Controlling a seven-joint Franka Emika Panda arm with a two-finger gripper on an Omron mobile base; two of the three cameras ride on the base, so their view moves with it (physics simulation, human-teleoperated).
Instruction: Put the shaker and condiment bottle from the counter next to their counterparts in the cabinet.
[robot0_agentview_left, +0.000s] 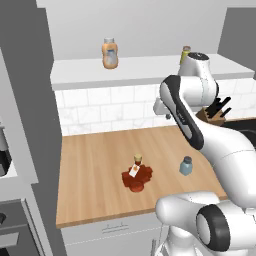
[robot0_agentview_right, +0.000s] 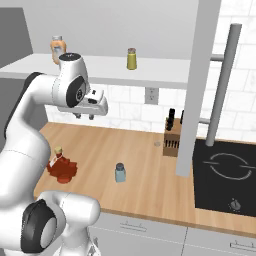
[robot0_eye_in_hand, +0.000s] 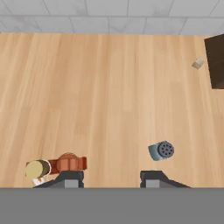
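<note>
Going left to right in the left base view: the condiment bottle (robot0_agentview_left: 136, 176) stands on the wooden surface (robot0_agentview_left: 90, 175), with the shaker (robot0_agentview_left: 186, 166) near it on the right, apart from it. Up on the cabinet (robot0_agentview_left: 100, 74) shelf the orange bottle (robot0_agentview_left: 110, 53) sits left and the yellow-olive shaker (robot0_agentview_left: 185, 53) right. The gripper (robot0_eye_in_hand: 111, 178) hangs high over the surface, jaws released with nothing between them.

Dark red condiment bottle (robot0_agentview_left: 136, 176), blue-grey shaker (robot0_agentview_left: 186, 166), light-brown plank-grained counter (robot0_agentview_left: 95, 175)
</note>
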